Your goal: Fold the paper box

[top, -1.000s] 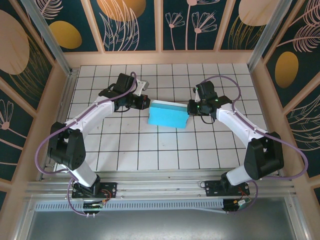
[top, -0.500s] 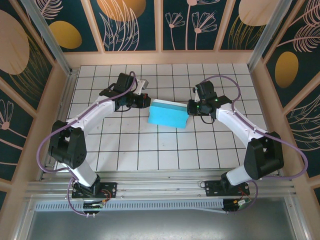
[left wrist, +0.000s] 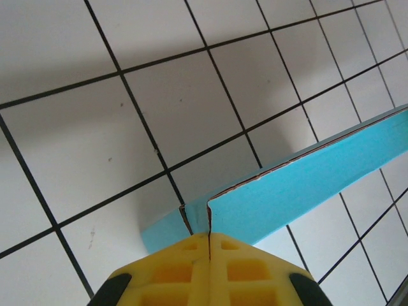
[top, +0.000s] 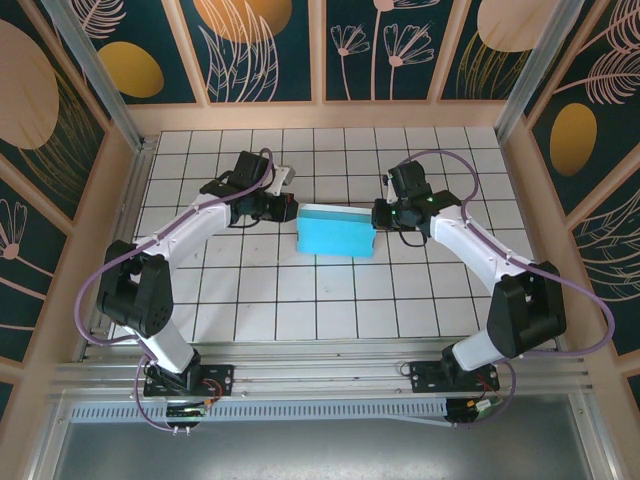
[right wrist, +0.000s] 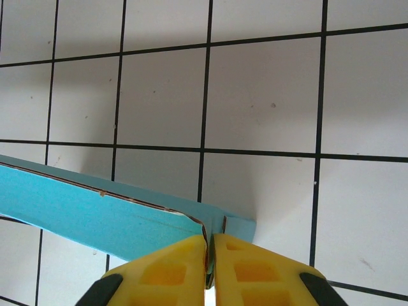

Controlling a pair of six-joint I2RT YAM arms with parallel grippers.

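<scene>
The paper box [top: 336, 233] is a turquoise box with depth, its upper edges well above the gridded table, between my two arms. My left gripper [top: 293, 209] is at the box's left end. In the left wrist view its yellow fingertips [left wrist: 209, 237] are pressed together, and they touch the corner seam of the box [left wrist: 306, 185]. My right gripper [top: 376, 217] is at the box's right end. In the right wrist view that gripper [right wrist: 209, 245] is nearly shut, with a thin flap of the box [right wrist: 76, 210] pinched between its tips.
The white table with black grid lines [top: 260, 290] is ringed by a wooden frame and patterned walls [top: 265, 50]. An aluminium rail [top: 320, 375] runs along the near edge, where both arm bases are bolted.
The box has turned slightly and now lies squarer to the grid. Both grippers have stayed at its ends, and neither has opened or closed.
</scene>
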